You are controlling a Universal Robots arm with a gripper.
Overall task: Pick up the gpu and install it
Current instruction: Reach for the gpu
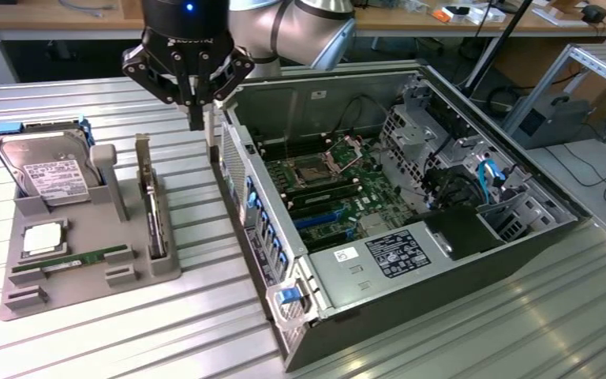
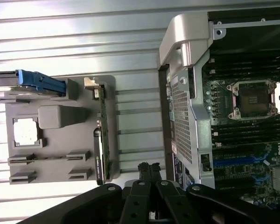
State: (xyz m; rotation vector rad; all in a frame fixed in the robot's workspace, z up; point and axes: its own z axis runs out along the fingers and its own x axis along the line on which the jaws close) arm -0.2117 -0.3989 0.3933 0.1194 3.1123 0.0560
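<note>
We see the tool (image 1: 195,118) hanging above the ribbed metal bench (image 1: 103,339), its fingers pressed together with nothing between them, over the gap between a grey holder and an open computer case. Starting at the exterior view's left, the grey holder (image 1: 92,276) carries a hard drive (image 1: 48,172) propped at its far end, a processor chip (image 1: 45,237) lying flat, and a green RAM stick (image 1: 72,259). The gpu (image 1: 152,205) stands on edge along the holder's right side, untouched. Right of it lies the computer case (image 1: 303,99), its side open and its motherboard (image 1: 330,185) exposed.
</note>
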